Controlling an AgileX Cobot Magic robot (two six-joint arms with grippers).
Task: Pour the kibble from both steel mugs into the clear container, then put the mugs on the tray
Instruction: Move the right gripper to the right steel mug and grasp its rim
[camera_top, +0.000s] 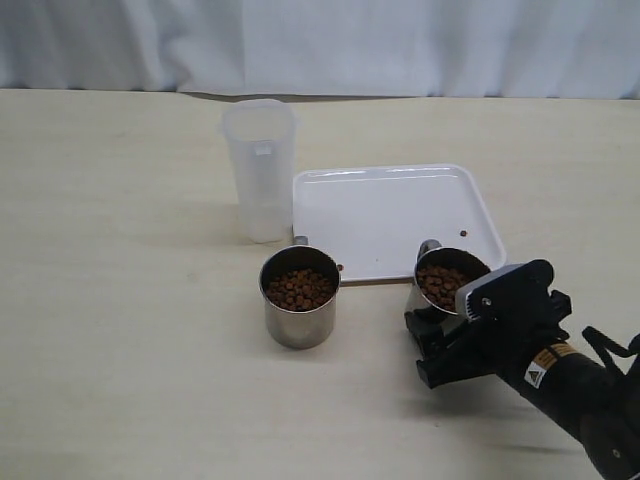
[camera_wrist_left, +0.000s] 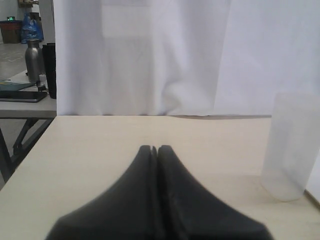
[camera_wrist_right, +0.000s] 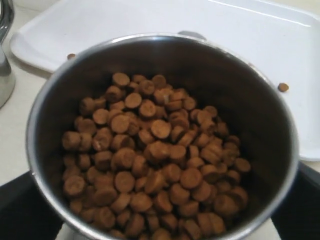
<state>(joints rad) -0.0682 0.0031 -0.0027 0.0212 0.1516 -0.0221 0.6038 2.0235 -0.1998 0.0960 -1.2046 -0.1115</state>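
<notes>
Kibble (camera_wrist_right: 150, 155) lies well below the rim of the right mug (camera_top: 447, 280). The mug stands upright on the bench (camera_top: 120, 300) at the tray's near right corner, its handle toward the tray (camera_top: 390, 205). Whether it touches the tray rim, cannot tell.

The left mug (camera_top: 299, 298) is likewise loaded and stands upright just in front of the container (camera_top: 259, 170). No kibble shows in the container. The tray holds no mug, only two stray pellets (camera_top: 463, 233).

Right hand (camera_top: 445, 335): jaws wide open, one finger on each side of the right mug's lower wall, nothing gripped yet. Left hand (camera_wrist_left: 152, 150): fingers pressed together and empty, above the bench and facing the curtain.

Step in hand, as I read it: grasping the right mug. Close squarely on the wall and keep the mug level on the lift. Carry it high, since the container is the taller, and pass clear of the left mug. Tip slowly over the narrow mouth. A knock on that light container could topple it.
</notes>
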